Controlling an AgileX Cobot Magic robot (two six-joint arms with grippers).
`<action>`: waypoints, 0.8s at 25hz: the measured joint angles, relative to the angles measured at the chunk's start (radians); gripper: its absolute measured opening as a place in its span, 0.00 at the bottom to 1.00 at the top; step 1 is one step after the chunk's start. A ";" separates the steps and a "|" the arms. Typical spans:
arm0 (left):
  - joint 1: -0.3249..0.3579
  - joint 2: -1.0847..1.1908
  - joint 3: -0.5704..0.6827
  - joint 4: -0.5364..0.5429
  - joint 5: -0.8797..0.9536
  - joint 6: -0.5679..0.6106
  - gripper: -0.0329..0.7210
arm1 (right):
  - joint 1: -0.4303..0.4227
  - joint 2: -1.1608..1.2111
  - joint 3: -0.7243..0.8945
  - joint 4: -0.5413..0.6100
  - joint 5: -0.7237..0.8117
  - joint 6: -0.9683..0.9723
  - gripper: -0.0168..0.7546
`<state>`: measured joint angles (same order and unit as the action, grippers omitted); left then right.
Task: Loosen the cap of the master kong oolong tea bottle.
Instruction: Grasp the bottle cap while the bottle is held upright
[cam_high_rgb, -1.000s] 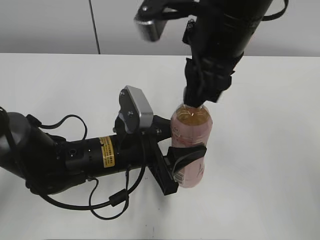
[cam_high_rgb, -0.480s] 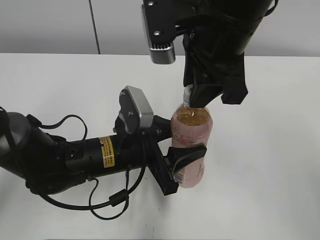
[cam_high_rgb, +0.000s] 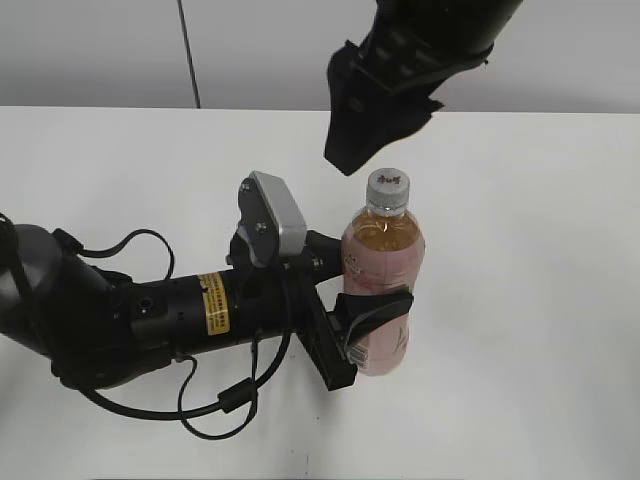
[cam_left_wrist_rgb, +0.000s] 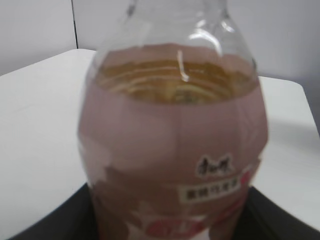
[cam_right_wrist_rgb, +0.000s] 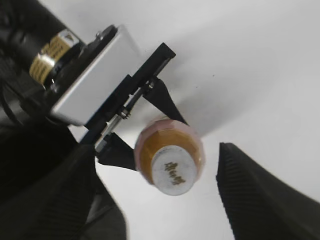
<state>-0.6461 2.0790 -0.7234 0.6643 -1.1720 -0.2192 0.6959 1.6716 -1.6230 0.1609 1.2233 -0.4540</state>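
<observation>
**Bottle held low, cap bare on top**

Bottle (cam_high_rgb: 381, 290) first: your master kong oolong tea bottle stands upright on the white table (cam_high_rgb: 540, 300), and it is the thing to find everything else by. You can see amber tea inside it and a pale pink label wrapped around its body.

Your left gripper (cam_high_rgb: 368, 312) is clamped around the lower part of the bottle, with one black finger curling across the front of the label. Its arm (cam_high_rgb: 150, 315) lies along the table to the left of the bottle, with a silver camera block (cam_high_rgb: 272, 220) sitting just beside the bottle's shoulder.

The cap (cam_high_rgb: 388, 186) sits on top of the bottle. It is small, round and pale, with a dark mark on its top. Nothing is touching it.

Your right gripper (cam_high_rgb: 365, 125) hangs above the bottle and a little to the left of the cap. In the right wrist view its two dark fingers (cam_right_wrist_rgb: 260, 195) are spread wide, one on each side of the cap (cam_right_wrist_rgb: 172, 169), and they hold nothing.
</observation>
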 joint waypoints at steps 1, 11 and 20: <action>0.000 0.000 0.000 0.000 0.000 0.000 0.55 | 0.000 0.000 0.000 0.004 0.000 0.110 0.76; 0.000 0.000 0.000 -0.001 0.000 -0.001 0.55 | 0.000 0.011 0.000 -0.100 0.000 0.731 0.76; 0.000 0.000 0.000 -0.001 0.000 -0.001 0.55 | 0.000 0.022 0.095 -0.089 0.001 0.750 0.69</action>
<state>-0.6461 2.0790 -0.7234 0.6636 -1.1720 -0.2199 0.6959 1.6938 -1.5283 0.0717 1.2243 0.2958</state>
